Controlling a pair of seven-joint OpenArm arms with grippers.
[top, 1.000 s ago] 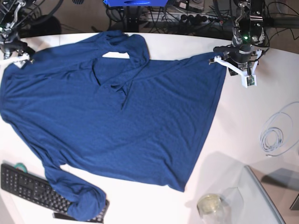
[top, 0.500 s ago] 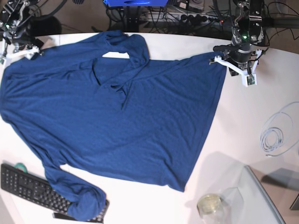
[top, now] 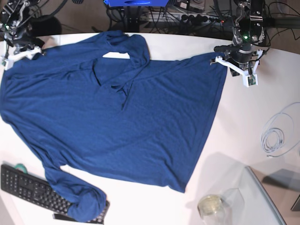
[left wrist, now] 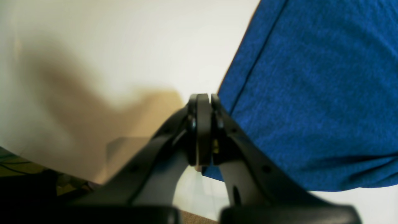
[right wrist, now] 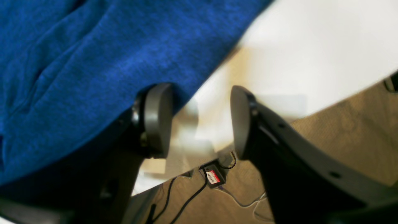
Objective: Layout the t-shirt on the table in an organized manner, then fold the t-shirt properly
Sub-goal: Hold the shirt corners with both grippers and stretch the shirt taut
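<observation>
Left pincer [left wrist: 202, 130] clamped beside dark navy knit t-shirt [top: 117, 117] hem on white tabletop [top: 243, 126]; right pincer [right wrist: 199, 121] half-open, empty.

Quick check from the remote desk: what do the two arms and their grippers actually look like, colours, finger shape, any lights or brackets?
Both grippers have matte black curved fingers with small round holes, ending in rounded flat pads. The left gripper and right gripper match. In the base view each dark arm carries a white angular bracket; the left arm shows a green light and black cables.

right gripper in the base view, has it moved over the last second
Yes. The right gripper has gone right in the frame and slightly up along the dark navy blue knit t-shirt, nearer the far curved edge of the smooth white table.
</observation>
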